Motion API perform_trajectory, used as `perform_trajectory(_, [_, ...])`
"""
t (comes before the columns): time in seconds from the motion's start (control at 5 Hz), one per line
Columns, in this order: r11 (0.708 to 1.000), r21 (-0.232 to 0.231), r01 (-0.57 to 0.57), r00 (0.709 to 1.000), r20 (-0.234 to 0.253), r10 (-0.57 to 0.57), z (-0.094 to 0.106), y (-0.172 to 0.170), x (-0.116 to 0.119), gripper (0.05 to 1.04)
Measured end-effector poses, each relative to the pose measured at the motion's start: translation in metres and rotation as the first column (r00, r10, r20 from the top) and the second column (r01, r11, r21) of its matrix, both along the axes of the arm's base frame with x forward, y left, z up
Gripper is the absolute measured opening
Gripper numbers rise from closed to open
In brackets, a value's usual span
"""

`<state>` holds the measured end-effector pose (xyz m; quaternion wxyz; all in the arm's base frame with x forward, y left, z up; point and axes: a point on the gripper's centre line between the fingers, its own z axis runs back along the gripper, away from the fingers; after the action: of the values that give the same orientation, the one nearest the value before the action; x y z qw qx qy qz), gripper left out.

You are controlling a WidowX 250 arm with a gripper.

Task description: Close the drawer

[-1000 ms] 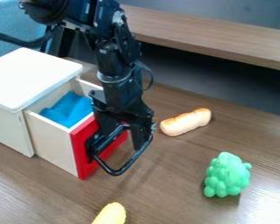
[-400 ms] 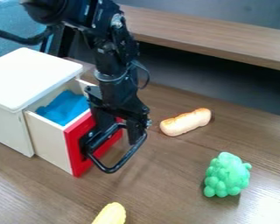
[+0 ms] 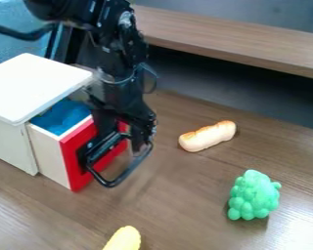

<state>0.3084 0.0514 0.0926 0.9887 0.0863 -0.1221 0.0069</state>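
The black gripper (image 3: 117, 154) hangs in front of the drawer's red front, close against it. The drawer (image 3: 73, 157), with pale wooden sides and a red front, sticks partly out of the white cabinet (image 3: 28, 90) at the left. A blue cloth (image 3: 62, 117) lies inside the drawer. The arm covers part of the red front and the drawer's far side.
A bread roll toy (image 3: 208, 136) lies right of the gripper, and green toy grapes (image 3: 254, 195) sit farther right. A yellow toy (image 3: 124, 239) is at the bottom edge. A wooden ledge (image 3: 237, 41) runs along the back.
The gripper has moved left toward the cabinet, and the drawer has slid farther in, with less of its side and of the blue cloth showing.
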Motion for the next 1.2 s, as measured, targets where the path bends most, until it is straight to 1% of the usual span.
perform_trajectory(0.2, [0.996,0.075,-0.036,0.999,-0.01,0.037,0.005,0.023,-0.002,1.0])
perform_trajectory(0.4, [0.989,0.135,-0.068,0.997,-0.028,0.072,0.006,0.045,-0.006,0.999])
perform_trajectory(0.6, [0.979,0.18,-0.096,0.994,-0.039,0.104,0.009,0.061,-0.011,0.999])
perform_trajectory(0.8, [0.967,0.232,-0.108,0.99,-0.062,0.125,0.006,0.069,-0.014,0.999])
perform_trajectory(1.0, [0.966,0.24,-0.099,0.988,-0.094,0.125,0.0,0.07,-0.016,0.999])
perform_trajectory(1.2, [0.977,0.203,-0.072,0.99,-0.105,0.094,-0.003,0.06,-0.015,0.999])
